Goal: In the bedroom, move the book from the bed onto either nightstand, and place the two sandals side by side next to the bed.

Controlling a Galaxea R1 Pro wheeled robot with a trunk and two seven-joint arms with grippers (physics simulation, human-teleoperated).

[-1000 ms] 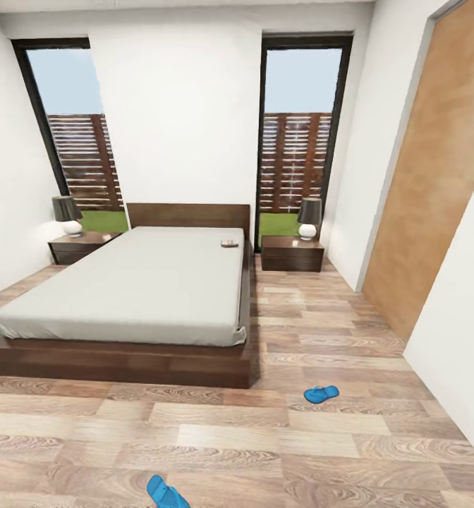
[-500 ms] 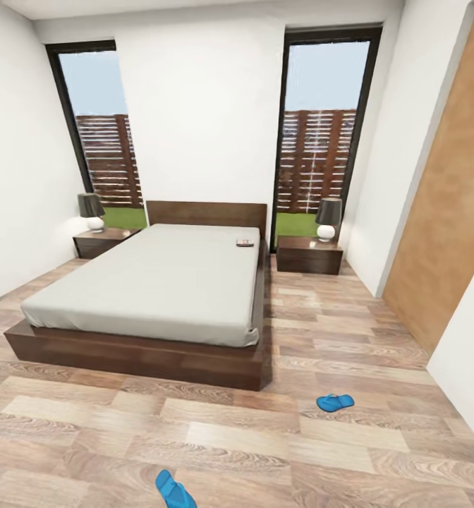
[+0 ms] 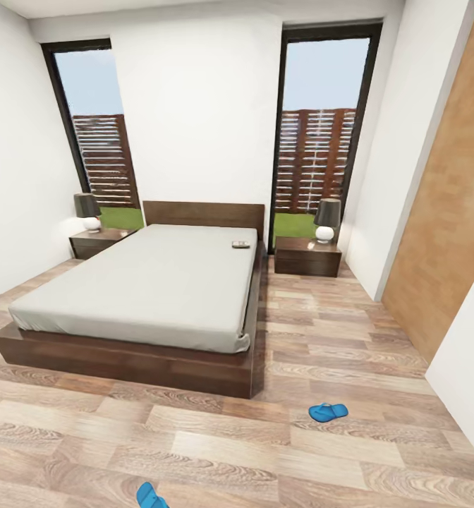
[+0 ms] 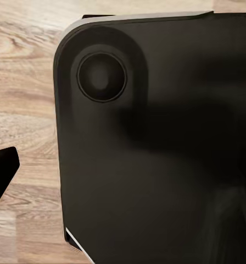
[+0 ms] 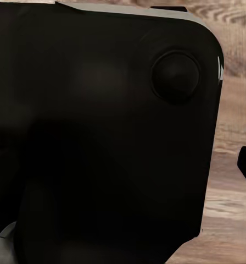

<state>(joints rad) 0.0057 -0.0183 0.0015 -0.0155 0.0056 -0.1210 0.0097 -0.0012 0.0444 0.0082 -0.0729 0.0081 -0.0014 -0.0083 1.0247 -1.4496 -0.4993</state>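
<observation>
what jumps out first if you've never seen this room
The big bed with its grey mattress fills the middle of the room, with a small book lying near its head on the right side. Two bright blue sandals stand out on the wood floor, far apart: one right of the bed's foot, the other at the picture's bottom edge. A nightstand with a lamp flanks each side of the headboard.

Head camera looks down across the bed [image 3: 145, 289]; both wrist cameras press against dark robot panels [image 4: 156, 143], sharing plank floor [image 3: 321, 339].
</observation>
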